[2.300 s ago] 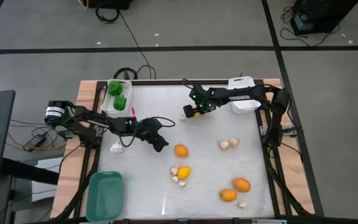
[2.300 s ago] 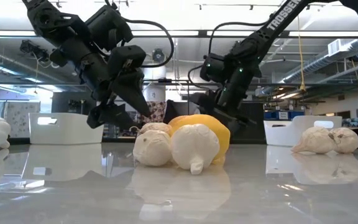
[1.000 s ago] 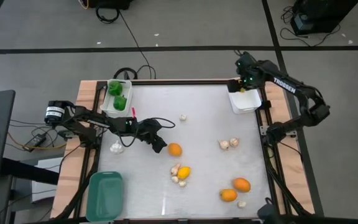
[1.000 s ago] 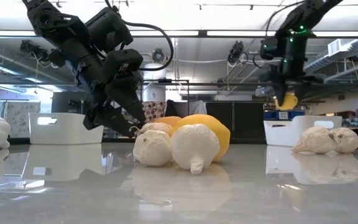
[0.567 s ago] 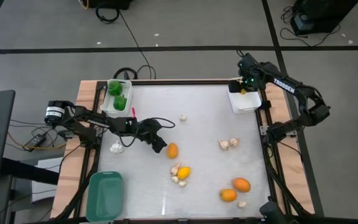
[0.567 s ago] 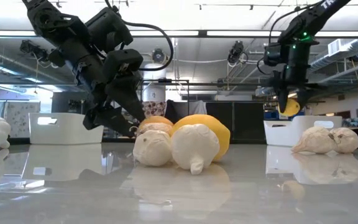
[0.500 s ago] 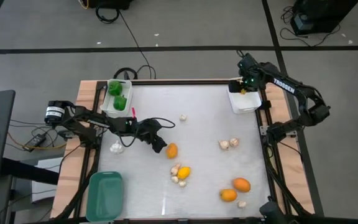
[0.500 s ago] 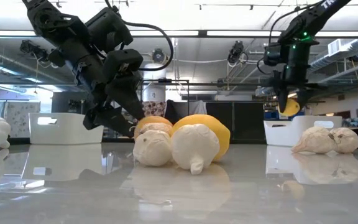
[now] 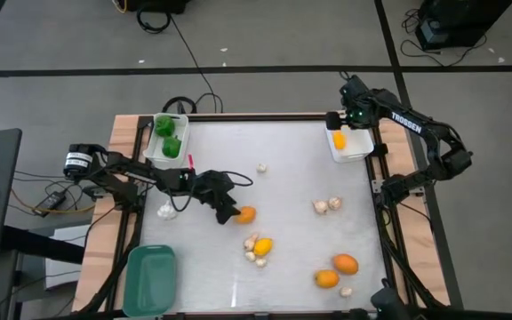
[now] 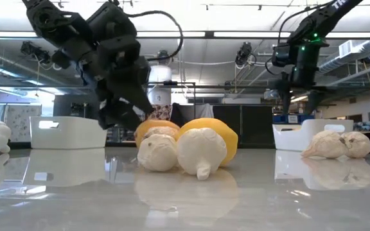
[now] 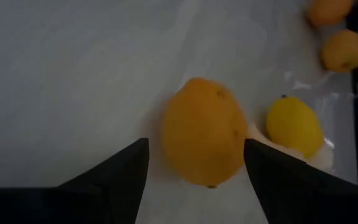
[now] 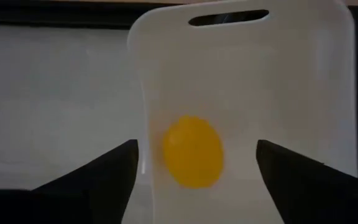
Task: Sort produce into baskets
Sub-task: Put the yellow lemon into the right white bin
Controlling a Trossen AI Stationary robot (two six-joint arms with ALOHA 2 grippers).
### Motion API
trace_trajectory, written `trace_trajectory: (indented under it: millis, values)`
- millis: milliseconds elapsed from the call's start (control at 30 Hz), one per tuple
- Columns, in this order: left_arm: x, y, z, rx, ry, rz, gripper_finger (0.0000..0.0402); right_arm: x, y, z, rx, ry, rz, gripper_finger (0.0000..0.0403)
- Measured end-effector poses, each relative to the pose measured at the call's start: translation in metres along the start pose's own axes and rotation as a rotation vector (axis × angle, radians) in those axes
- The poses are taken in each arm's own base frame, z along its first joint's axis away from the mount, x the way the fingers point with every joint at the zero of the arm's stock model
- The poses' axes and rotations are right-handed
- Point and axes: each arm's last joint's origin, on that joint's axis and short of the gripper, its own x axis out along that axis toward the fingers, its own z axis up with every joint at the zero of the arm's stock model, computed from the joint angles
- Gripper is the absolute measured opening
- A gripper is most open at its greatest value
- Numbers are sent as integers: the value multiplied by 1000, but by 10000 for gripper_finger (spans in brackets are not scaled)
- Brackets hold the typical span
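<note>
An orange fruit (image 9: pixel 246 214) lies on the table left of centre, just beyond the fingertips of my open left gripper (image 9: pixel 233 215), which slants down at it from the table's left. In the left wrist view the orange (image 11: pixel 204 130) fills most of the gap. My right gripper (image 9: pixel 348 123) hangs open above the white bin (image 9: pixel 359 153) at the far right. A yellow fruit (image 12: pixel 193 151) lies on that bin's floor, below the open fingers. My left gripper has one finger (image 11: pixel 260 171) close to the orange, and the other finger stands a little apart from it. Whether the near finger touches the orange, I cannot tell. The orange rests on the table.
A white bin with green peppers (image 9: pixel 169 133) stands at the far left, a teal bin (image 9: pixel 149 278) at the near left. A yellow fruit among whitish pieces (image 9: pixel 260 246) lies mid-table. Two oranges (image 9: pixel 336 270) lie near right, with loose whitish pieces (image 9: pixel 327 205), (image 9: pixel 166 211), (image 9: pixel 261 166).
My right gripper has risen and moved over to the far right white bin. The yellow fruit has dropped out of it into the bin. My left gripper has rolled its wrist, and the orange has shifted a little toward the table's left, toward its fingertips.
</note>
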Motion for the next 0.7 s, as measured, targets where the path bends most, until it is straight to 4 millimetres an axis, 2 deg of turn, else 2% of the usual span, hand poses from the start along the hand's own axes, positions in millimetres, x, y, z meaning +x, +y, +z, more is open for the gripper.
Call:
trace_trajectory:
  millis: [100, 233, 300, 433, 533, 700]
  values:
    - [1, -10, 2, 88, -34, -71, 279, -4, 13, -3, -63, 16, 150, 345]
    - [1, -18, 2, 139, -77, -100, 289, -21, 43, -19, -200, 0, 369, 344]
    - [1, -19, 1, 172, -65, -74, 291, -31, 58, -30, -244, -41, 403, 340]
    - [1, -30, -2, 376, -6, 107, 290, -48, 79, -54, -306, -118, 410, 335]
    - [-1, -39, 3, 527, -12, 226, 286, -55, 91, -69, -339, -128, 433, 332]
    - [-1, -47, 11, 674, -25, 193, 285, -59, 104, -89, -384, -93, 469, 331]
